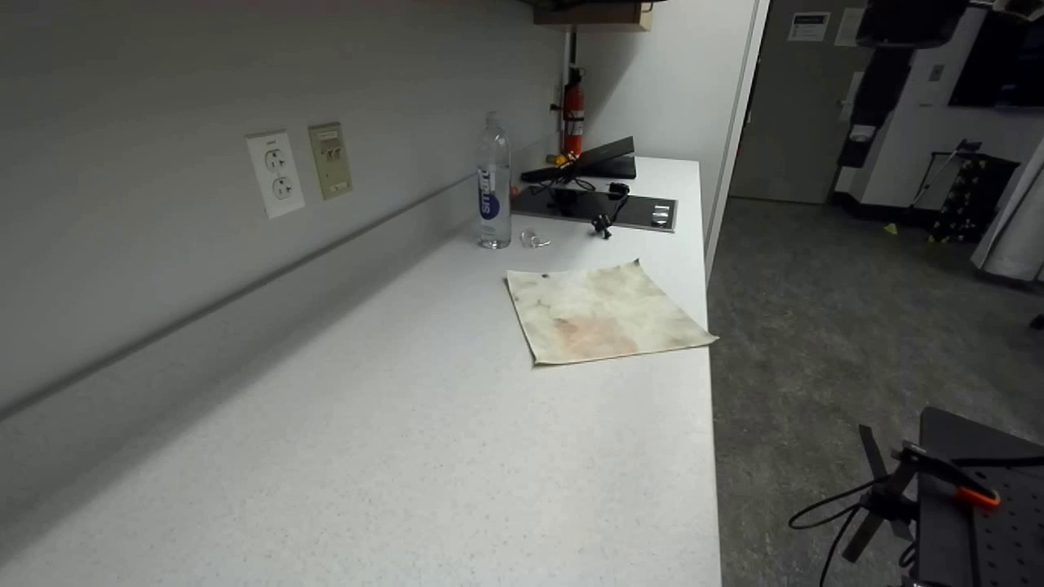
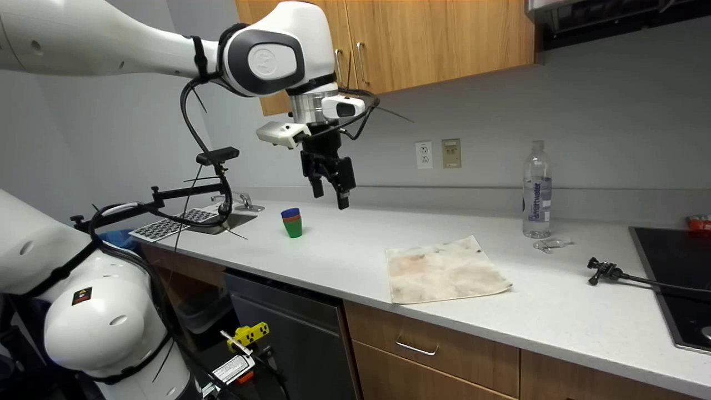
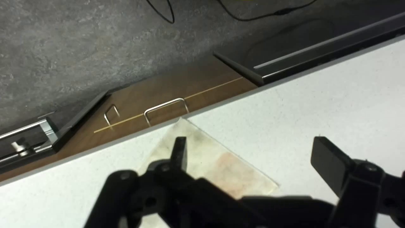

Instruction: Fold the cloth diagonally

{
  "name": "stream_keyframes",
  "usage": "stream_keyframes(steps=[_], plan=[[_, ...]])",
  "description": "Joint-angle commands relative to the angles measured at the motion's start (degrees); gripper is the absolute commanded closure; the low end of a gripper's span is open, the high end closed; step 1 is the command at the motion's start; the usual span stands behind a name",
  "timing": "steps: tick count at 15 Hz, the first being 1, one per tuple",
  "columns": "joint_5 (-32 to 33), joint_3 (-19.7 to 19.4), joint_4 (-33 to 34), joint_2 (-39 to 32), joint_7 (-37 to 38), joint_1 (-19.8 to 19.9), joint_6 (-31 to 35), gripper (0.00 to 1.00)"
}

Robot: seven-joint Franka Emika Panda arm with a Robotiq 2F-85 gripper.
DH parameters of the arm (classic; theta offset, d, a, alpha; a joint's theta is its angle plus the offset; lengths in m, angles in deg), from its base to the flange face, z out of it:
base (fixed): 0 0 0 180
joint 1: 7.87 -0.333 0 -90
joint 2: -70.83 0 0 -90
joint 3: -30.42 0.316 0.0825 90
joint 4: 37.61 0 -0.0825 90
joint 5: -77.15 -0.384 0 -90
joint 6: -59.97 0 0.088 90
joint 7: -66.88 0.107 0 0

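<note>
The cloth (image 2: 447, 272) lies flat and unfolded on the bench (image 2: 344, 244), its near corner reaching the edge. In an exterior view, the jaws hang in the air above and left of it, spread wide with nothing between them. Fabric this thin may be hard to pick up: stopping too high, the jaws would probably pinch only air; too low, they could jam against the bench. Being light, the whole cloth might slide with the pulled corner instead of folding, and on the near side it could slip over the edge. A grip away from the corner's tip would likely skew the diagonal. A long sweep toward the far right risks toppling the bottle (image 2: 537, 194), which stands upright there.

The bottle is clear; how much liquid it holds is hard to tell. To the left, cups (image 2: 293, 225) stand nested, blue on top, green lowest; the top one's inside is hidden. Farther left, the sink (image 2: 239, 221) is seen too slantwise to tell its contents.
</note>
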Motion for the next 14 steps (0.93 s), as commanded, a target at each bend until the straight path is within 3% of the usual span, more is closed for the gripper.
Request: stream_keyframes(steps=[1, 3, 4, 10, 14], plan=[[-0.75, -0.53, 4.16, -6.73, -1.05, 0.62, 7.45, 0.0], [-1.08, -1.0, 5.27, -9.3, -1.15, 0.86, 10.22, 0.0], [-0.29, -0.02, 2.59, -6.1, -0.25, 0.92, 8.78, 0.0], [-0.32, -0.38, 4.36, -9.19, -0.26, 1.13, 10.22, 0.0], [4.11, 0.81, 9.8, -16.03, 1.42, 1.78, 9.55, 0.0]])
